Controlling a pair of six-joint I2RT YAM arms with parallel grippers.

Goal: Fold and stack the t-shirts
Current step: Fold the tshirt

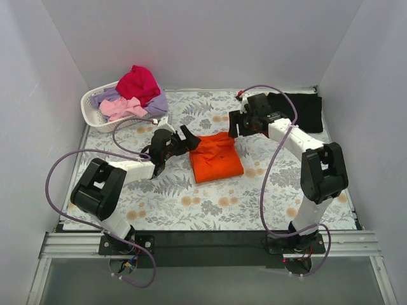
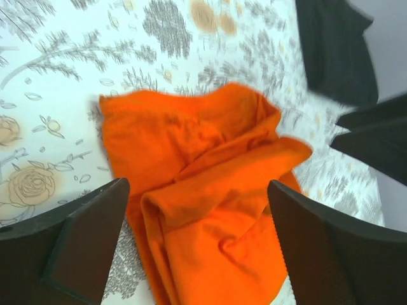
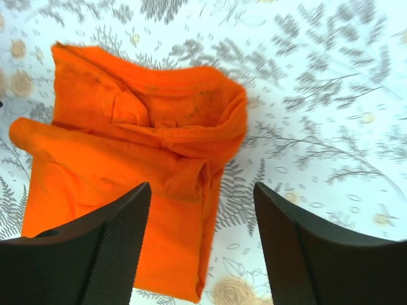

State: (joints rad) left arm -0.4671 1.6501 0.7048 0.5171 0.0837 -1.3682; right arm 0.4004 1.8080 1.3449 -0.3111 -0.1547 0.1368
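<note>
The bright orange t-shirt (image 1: 217, 157) lies roughly folded and rumpled in the middle of the floral cloth; it also shows in the left wrist view (image 2: 203, 197) and the right wrist view (image 3: 127, 152). My left gripper (image 1: 180, 141) is open just left of it, its jaws over the shirt's left part. My right gripper (image 1: 236, 124) is open just above the shirt's far right corner, holding nothing. A folded black t-shirt (image 1: 300, 108) lies at the back right. Magenta (image 1: 138, 81), pink (image 1: 122, 108) and lavender (image 1: 158, 103) shirts sit piled in the basket.
The white slotted basket (image 1: 89, 105) stands at the back left corner. The grey floral table cloth (image 1: 210, 203) covers the table. White walls close in the left, back and right sides. Purple cables loop beside both arms.
</note>
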